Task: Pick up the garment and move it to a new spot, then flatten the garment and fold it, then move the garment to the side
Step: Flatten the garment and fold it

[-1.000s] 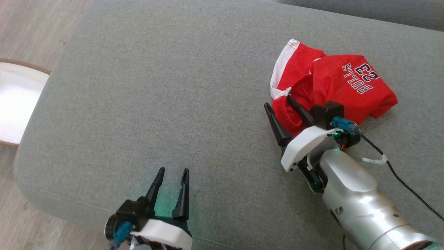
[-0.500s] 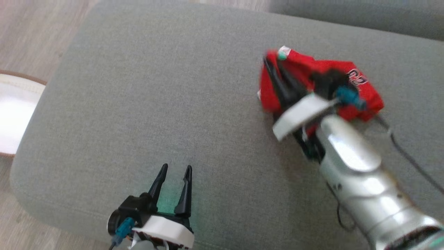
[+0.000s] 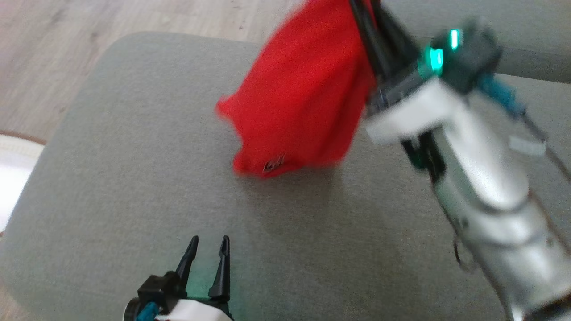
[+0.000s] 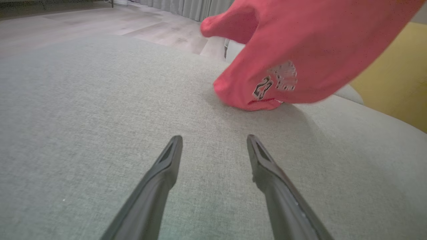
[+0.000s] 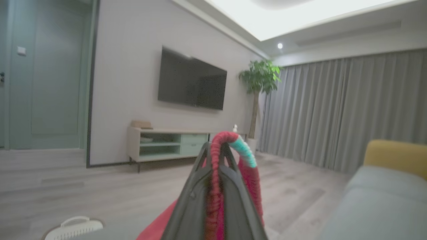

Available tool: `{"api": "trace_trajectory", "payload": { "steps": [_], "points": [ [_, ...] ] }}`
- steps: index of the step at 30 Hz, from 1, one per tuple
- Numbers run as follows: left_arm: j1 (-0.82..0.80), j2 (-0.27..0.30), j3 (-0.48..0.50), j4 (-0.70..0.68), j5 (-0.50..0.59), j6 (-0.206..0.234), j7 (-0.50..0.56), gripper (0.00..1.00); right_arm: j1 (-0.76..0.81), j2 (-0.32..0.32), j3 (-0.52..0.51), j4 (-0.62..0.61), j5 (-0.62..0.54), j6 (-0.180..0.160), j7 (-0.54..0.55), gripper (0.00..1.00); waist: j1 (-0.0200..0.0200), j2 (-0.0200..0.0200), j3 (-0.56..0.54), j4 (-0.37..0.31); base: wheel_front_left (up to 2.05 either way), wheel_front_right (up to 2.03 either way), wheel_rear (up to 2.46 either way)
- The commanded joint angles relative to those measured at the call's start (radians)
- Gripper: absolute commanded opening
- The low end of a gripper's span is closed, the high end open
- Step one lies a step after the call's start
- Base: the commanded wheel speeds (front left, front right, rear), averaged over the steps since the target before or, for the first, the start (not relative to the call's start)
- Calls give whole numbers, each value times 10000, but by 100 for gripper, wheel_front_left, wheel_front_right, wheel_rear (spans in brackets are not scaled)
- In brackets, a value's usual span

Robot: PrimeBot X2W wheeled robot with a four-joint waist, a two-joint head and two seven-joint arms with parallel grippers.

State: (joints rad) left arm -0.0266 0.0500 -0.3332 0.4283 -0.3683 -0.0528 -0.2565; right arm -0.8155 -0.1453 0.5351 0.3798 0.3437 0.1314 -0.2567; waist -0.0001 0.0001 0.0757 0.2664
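Left gripper [image 3: 208, 243] sits low at the near edge, fingers spread wide with nothing between them, tips aimed across the grey cushion [image 3: 134, 156]. Bare fabric lies directly ahead of it.

Further on, ahead and to its right, is the red garment [image 3: 299, 98]. It hangs bunched, not spread. The lowest fold, with a small printed number, sits at or just above the cushion. The left wrist view suggests contact, but blur leaves that unsure.

The garment's long axis slants from the low fold up and away to the right, ending at the pinch point. Right gripper [image 5: 218, 148] is up there, fingers clamped together on a red edge, pale trim looped over the tips. It carries all the weight. The left gripper is the nearer one to the dangling low end.

Judgement: the step in hand is the carry to a new spot. Laying down would likely go low fold first, onto the open cushion to the left.

Beyond are the wood floor [image 3: 53, 53], a white basket [image 5: 73, 226], a TV [image 5: 191, 83] and curtains [image 5: 350, 110].
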Motion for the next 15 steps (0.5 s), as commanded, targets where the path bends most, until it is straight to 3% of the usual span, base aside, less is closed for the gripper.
{"api": "trace_trajectory", "payload": {
  "steps": [1, 5, 10, 11, 12, 15],
  "points": [
    [-176, 3, 350, -267, 77, -21, -53, 100, 867, -159, 133, -189, 148, -7, -51, 0, 1, -1, -51, -306, 0, 0, 0],
    [-154, 3, 366, -264, 55, -41, -53, 100, 2906, -927, 257, 375, 603, -7, -51, 0, 1, -1, 16, -725, 0, 0, 0],
    [-224, 3, 455, -265, 107, -33, -53, 100, 4730, -1532, -520, 1297, 1044, -7, -51, 0, 1, -1, 66, -1166, 0, 0, 0],
    [-233, 3, 503, -261, 145, -31, -53, 100, 4907, -1593, -613, 1461, 1088, -7, -51, 17, 1, -1, 66, -1257, 0, 0, 0],
    [-252, 3, 581, -236, 202, -29, -53, 100, 5130, -1593, -791, 1792, 1233, -7, -51, 98, 1, -1, 32, -1392, 0, 0, 0],
    [-308, 3, 693, -177, 261, -23, -53, 100, 5162, -1547, -674, 2371, 1620, -7, -51, 100, 1, -1, -38, -1519, 0, 0, 0]
  ]
}}
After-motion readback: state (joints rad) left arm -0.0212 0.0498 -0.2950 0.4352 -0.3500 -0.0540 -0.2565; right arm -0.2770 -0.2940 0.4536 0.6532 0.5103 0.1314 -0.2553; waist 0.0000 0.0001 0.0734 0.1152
